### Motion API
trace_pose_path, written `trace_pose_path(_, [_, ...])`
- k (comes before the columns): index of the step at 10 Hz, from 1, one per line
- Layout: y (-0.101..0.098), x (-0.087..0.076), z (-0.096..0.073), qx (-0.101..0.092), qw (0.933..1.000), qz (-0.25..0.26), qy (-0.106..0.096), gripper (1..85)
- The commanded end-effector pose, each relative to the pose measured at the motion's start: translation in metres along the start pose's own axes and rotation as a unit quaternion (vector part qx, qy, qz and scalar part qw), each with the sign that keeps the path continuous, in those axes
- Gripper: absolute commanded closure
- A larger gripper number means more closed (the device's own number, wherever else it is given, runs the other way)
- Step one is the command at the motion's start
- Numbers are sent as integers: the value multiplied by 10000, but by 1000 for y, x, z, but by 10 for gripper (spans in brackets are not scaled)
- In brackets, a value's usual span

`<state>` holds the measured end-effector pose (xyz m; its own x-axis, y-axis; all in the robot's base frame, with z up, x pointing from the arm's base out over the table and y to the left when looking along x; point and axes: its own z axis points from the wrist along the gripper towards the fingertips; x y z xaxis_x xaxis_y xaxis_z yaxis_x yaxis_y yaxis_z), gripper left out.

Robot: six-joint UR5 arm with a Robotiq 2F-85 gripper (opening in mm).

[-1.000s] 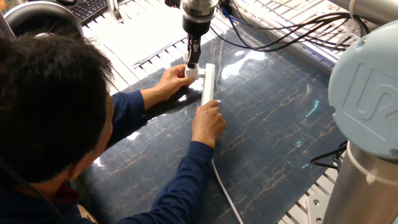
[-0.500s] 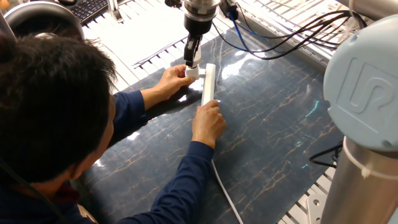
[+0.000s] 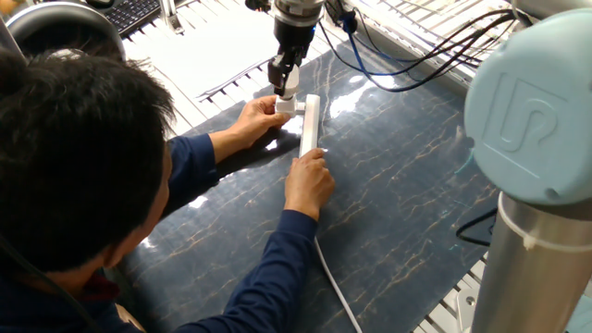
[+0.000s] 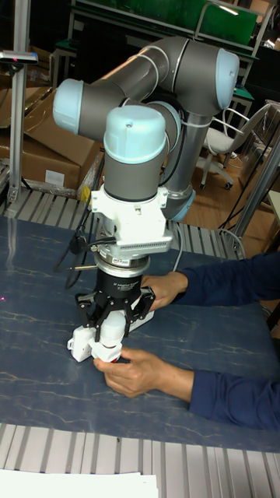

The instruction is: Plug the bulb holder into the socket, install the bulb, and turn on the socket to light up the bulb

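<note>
This is a robotics lab or workshop rather than a home. A grey industrial arm with pale blue joint caps stands at a worktop covered with a dark blue marbled mat and edged with slotted aluminium rails. Loose black and blue cables trail across the rails at the back. In the tall fixed view, stacked cardboard boxes, dark metal shelving and a wheeled office chair fill the room behind. A keyboard lies on a neighbouring white desk, and a person in a blue long-sleeved top sits at the worktop.
</note>
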<state>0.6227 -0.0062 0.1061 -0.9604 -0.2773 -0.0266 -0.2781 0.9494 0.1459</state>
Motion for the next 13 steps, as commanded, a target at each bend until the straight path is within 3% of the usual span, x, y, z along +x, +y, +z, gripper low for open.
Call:
trace_pose_path(1, [2,-4,-3,-87,9970,767,6,813])
trace_pose_path(4, [-15,-3,-3,275,9912,1298,22,787])
trace_pose_path(8, [-11,0,-6,345,9856,1641,211,733])
trace_pose_path(9, [-12,-1,-6,368,9869,1557,195,697])
trace_pose_path(10, [-9,-6,-5,287,9900,1377,99,473])
trace_pose_path(11, [-8,-15,-5,263,9926,1181,-45,317])
trace_pose_path(13, [-8,-26,-10,371,9941,1018,-114,230])
